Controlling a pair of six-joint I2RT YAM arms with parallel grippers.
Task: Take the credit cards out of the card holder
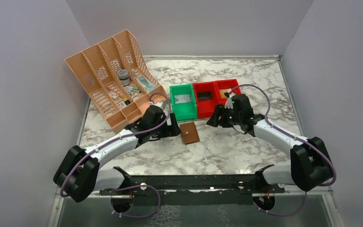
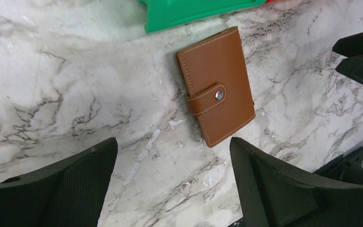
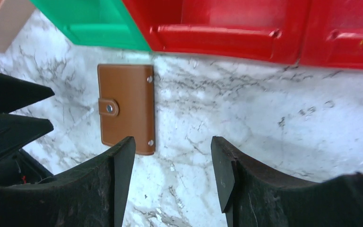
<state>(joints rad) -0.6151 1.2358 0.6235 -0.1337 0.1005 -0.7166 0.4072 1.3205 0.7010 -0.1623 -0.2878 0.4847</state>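
The card holder point(image 2: 217, 85) lies flat and closed on the table point(image 2: 52, 85), just in front of the green bin point(image 2: 194, 12), with its snap tab point(image 2: 207, 101) fastened across the front. The credit cards are not visible; presumably they sit inside. It looks light and thin, with soft, smooth leather over a stiffer body, so it would likely slide on the marble if pushed from one side only. The long edges seem the best place to pinch it, leaving the tab free for the other arm to pull open. The left gripper point(image 2: 171, 144) hovers near it with its jaws spread wide and empty. The right gripper point(image 3: 172, 142) is partly open and empty, close on the other side, with the red bins point(image 3: 217, 28) behind.
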